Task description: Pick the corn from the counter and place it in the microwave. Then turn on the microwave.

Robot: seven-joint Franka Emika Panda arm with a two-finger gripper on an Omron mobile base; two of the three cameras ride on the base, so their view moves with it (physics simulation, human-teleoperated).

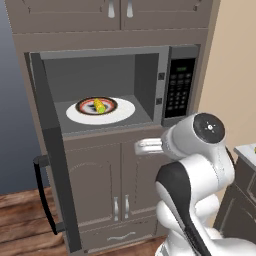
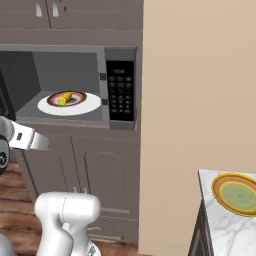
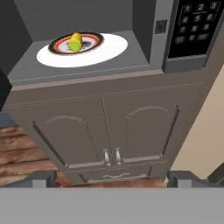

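Hand view, pincer [image 3: 112,179] tips cut off, apart

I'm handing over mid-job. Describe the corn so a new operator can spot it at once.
Find the large grey built-in microwave with its dark glass door swung open to the left. Inside lies a round white plate, and on it a smaller dark-rimmed round dish. The small yellow corn cob lies in that dish, the one bright yellow thing in the cavity.
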